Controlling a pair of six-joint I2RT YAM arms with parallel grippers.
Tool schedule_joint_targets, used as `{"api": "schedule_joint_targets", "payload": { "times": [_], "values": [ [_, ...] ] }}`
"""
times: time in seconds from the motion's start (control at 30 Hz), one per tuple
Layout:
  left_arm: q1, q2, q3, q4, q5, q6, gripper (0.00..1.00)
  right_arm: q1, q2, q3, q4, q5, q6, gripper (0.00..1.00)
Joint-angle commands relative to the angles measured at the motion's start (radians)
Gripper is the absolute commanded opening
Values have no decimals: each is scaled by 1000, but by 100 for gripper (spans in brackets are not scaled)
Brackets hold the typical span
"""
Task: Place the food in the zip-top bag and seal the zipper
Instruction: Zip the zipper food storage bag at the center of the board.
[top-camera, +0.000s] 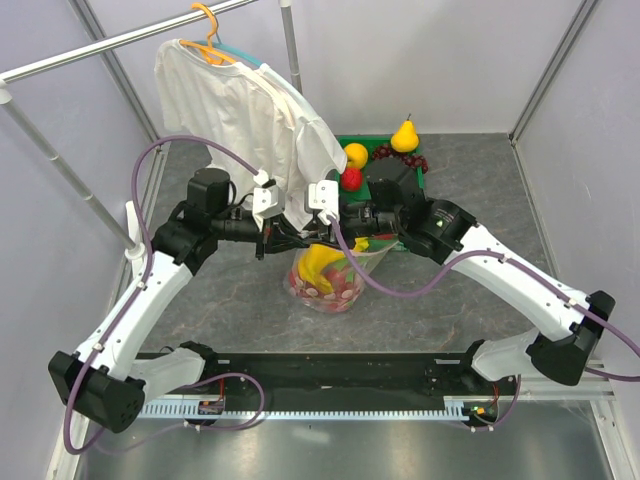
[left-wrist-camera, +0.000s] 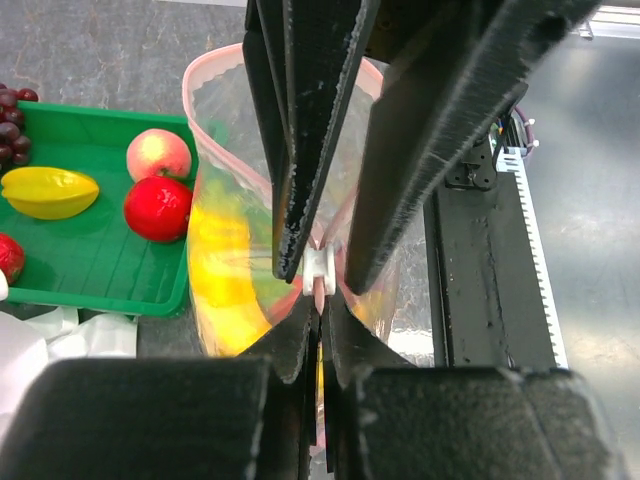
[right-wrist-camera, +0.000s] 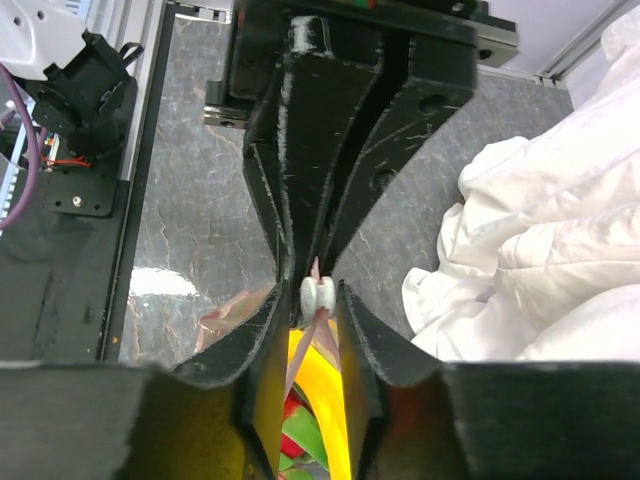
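The zip-top bag (top-camera: 338, 290) stands at mid-table under both wrists, with the yellow banana bunch (top-camera: 318, 263) and red-pink pieces inside. The left gripper (left-wrist-camera: 319, 320) has its fingers pressed together on the zipper (left-wrist-camera: 206, 61), just beside a white slider (left-wrist-camera: 318, 268). The right gripper (right-wrist-camera: 315, 297) nips that slider between its fingertips. Seen from above, the green tray (left-wrist-camera: 90, 265) lies at one o'clock from the bag, and a white shirt (top-camera: 250, 110) at eleven.

Bright, even light is filling everything.
Glare is gleaming off the table (right-wrist-camera: 160, 283); the left claw (left-wrist-camera: 320, 305) is blurring.
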Motion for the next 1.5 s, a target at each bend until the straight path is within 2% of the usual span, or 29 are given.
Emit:
{"api": "schedule_joint_targets", "payload": {
  "times": [0.0,0.03,0.07,0.17,0.2,0.5,0.8,1.27,1.47],
  "values": [
    [-6,-41,33,28,23,54,2,1,14,58,-30,3,-42,27],
    [-6,-45,33,28,20,55,2,2,17,61,-37,6,-48,24],
    [-6,-45,28,28,20,57,2,2,19,69,-51,8,-53,16],
    [-1,-51,22,29,-9,43,2,2,13,78,-89,34,-61,2],
    [3,-54,19,36,-11,38,2,1,7,77,-102,46,-65,0],
    [29,-149,-36,82,-60,-5,2,-53,-108,-23,-198,128,-94,0],
    [83,-193,-48,109,-131,-75,2,-196,-189,-78,-356,128,-177,0],
    [155,-154,-45,149,-262,-167,2,-291,-312,-180,-573,223,-255,0],
    [161,-138,-42,157,-258,-176,2,-314,-335,-189,-620,227,-265,0]
  ]
}}
